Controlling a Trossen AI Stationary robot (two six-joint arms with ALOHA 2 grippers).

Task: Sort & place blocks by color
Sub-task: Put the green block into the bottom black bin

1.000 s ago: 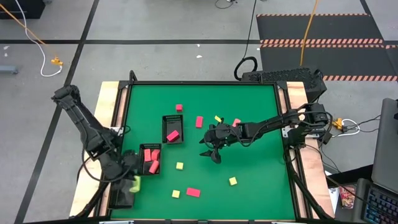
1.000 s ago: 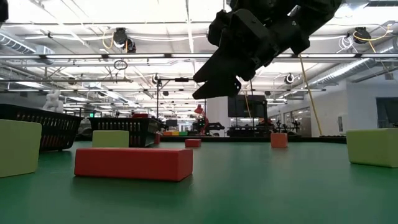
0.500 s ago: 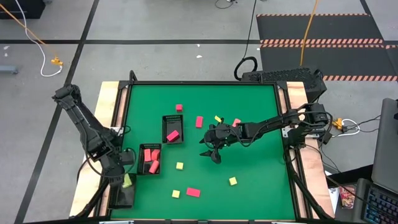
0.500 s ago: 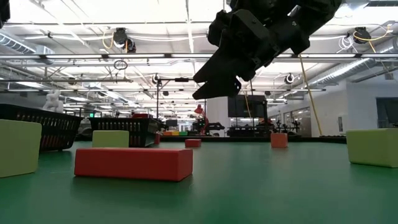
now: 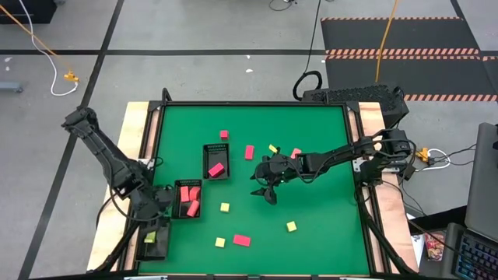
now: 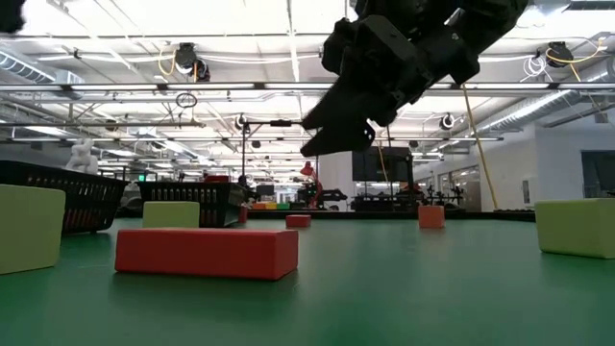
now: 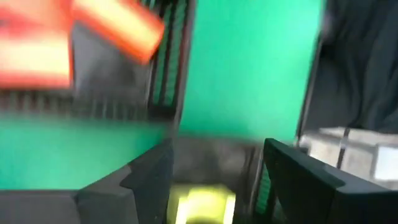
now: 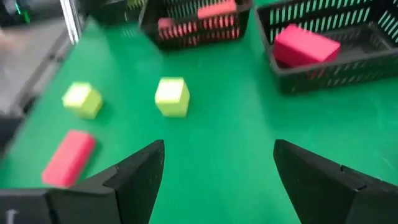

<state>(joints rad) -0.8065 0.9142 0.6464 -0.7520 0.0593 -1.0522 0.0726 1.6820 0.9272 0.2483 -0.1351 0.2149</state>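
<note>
1. High view: left hand [image 5: 152, 225] over the corner tray [image 5: 156, 245] holding a yellow block [image 5: 149, 238]; right hand [image 5: 263, 189] hovers mid-bench [image 5: 319, 155].
2. Left wrist view: left fingers [image 7: 298, 177] spread, block lying below, released.
3. Right wrist view: right fingers [image 8: 134, 174] wide apart, empty.

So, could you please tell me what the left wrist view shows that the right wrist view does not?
Only the left wrist view shows a yellow block lying in a black tray between the left gripper fingers, which are apart. Only the right wrist view shows two loose yellow cubes and a red bar on the mat, ahead of the open right gripper. Both show the tray of salmon blocks.
</note>
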